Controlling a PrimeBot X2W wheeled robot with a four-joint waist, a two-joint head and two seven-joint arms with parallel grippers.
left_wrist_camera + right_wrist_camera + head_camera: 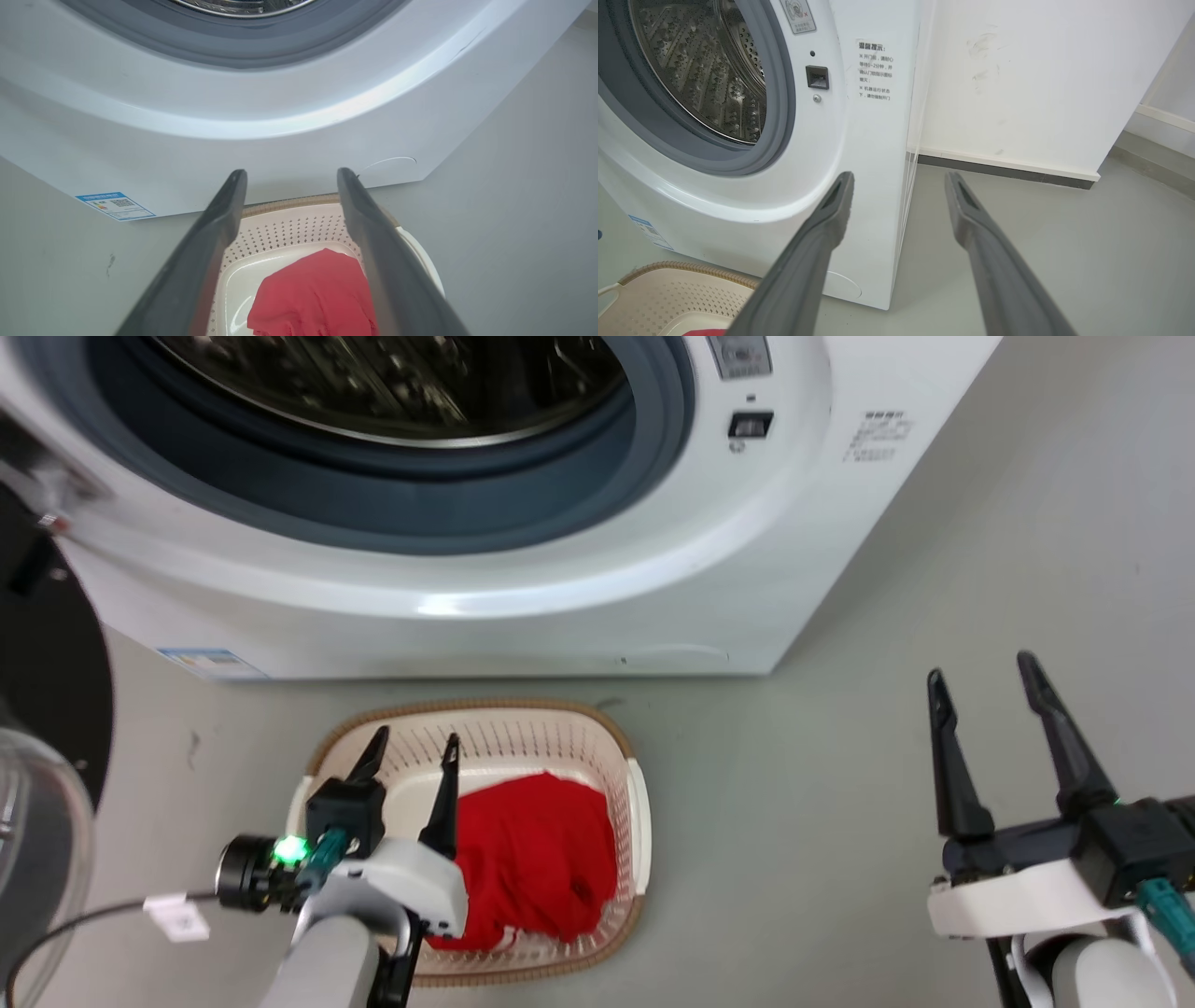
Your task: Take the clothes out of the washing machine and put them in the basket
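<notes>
Head view, with both wrist views. The clothes (537, 859), one red garment, lie bunched inside the basket (637, 803) and fill its right and near part. The far left of the basket floor is bare. Your left claw (416, 739) hangs over that left part, fingers spread and holding nothing, so the garment sits just to its right and below. Whether the inner finger brushes the fabric cannot be told. The garment's long axis runs roughly from the washer toward you. Your right claw (980, 670) is likewise spread and empty, well apart over bare floor (794, 803), so the left arm is the nearer. The drum (392, 383) of the washing machine (560, 569) shows no fabric in the part you can see, so the task reads as finished or nearly so. Edges to mind: the basket stands close to the washer front, and the open door (56, 691) stands at your left. Open room lies upward and rightward.
</notes>
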